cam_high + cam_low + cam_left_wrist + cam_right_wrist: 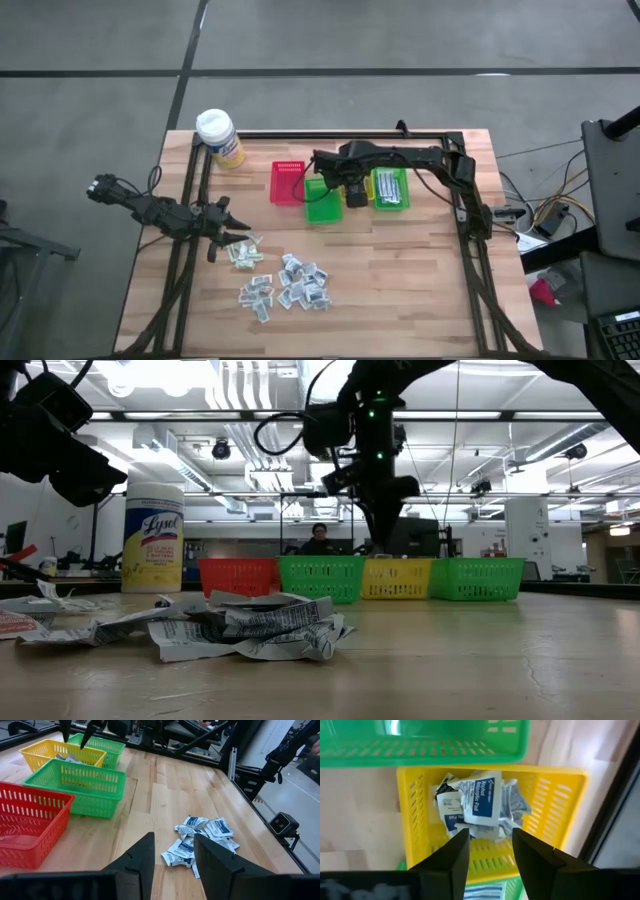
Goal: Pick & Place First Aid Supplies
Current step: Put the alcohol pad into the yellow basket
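- High view: the left arm lies low at centre left, its left end effector (222, 232) at the edge of the loose first aid supplies (285, 282) scattered below centre on the wooden table (400, 280). The right arm reaches in from the right; its right end effector (352, 190) hangs over the bins at upper centre. A wipes canister (218, 136) stands at the table's upper left.
- Low view: crumpled packets (240, 628) lie in the lower left foreground. Behind them stand a red bin (238, 575), a green bin (322, 576), a yellow bin (396, 577) and a second green bin (478, 577). A person sits far back in the room.
- Left wrist view: the fingers (142, 855) stand apart with nothing between them, packets just beyond.
- Right wrist view: the fingers (451, 854) stand apart, empty, above packets (479, 799) lying in the yellow bin.
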You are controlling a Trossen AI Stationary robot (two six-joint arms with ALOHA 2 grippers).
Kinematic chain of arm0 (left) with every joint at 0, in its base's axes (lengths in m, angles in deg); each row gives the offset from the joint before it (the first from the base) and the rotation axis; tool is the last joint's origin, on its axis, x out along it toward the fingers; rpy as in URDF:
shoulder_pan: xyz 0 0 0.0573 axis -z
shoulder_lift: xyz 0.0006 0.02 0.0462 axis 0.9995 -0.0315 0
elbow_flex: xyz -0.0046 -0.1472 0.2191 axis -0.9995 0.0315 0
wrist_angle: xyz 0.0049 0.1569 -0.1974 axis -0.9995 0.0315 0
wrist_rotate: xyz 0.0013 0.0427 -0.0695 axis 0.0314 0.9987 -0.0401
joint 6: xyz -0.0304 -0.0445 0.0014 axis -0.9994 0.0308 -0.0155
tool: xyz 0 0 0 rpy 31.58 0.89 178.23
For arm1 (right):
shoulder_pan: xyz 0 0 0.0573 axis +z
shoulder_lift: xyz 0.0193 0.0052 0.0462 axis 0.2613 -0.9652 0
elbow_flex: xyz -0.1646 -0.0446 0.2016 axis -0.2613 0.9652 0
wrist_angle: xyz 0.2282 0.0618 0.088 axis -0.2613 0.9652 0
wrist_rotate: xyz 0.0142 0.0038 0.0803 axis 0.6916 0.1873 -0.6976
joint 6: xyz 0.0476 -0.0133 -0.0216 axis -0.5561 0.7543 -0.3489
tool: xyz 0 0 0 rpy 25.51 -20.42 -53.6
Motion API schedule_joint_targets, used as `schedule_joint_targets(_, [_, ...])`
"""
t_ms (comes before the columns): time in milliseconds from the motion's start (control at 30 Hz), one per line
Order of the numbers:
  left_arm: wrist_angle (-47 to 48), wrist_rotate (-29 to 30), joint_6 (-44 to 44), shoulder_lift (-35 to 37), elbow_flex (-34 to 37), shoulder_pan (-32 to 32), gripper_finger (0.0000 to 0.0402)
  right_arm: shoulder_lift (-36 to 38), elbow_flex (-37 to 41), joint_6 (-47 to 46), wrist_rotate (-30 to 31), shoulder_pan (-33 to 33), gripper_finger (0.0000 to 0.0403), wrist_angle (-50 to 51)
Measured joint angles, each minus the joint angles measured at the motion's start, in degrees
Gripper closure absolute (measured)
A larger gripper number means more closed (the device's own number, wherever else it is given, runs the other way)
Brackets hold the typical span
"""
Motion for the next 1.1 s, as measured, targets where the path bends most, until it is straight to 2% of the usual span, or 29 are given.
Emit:
schedule_joint_targets(300, [0.2,0.0,0.0,0.0,0.0,0.0,0.0271,0.3,-6.4,-8.5,-1.4,1.1,0.0266,5.6])
schedule_joint_targets(533, [1.3,0.0,0.0,0.0,0.0,0.0,0.0271,0.5,-10.9,-12.8,-9.3,2.9,0.0278,7.4])
schedule_joint_targets(1100, [1.3,0.0,-1.2,0.0,0.0,0.0,0.0271,0.5,-13.9,-19.9,-9.7,14.9,0.0307,7.4])
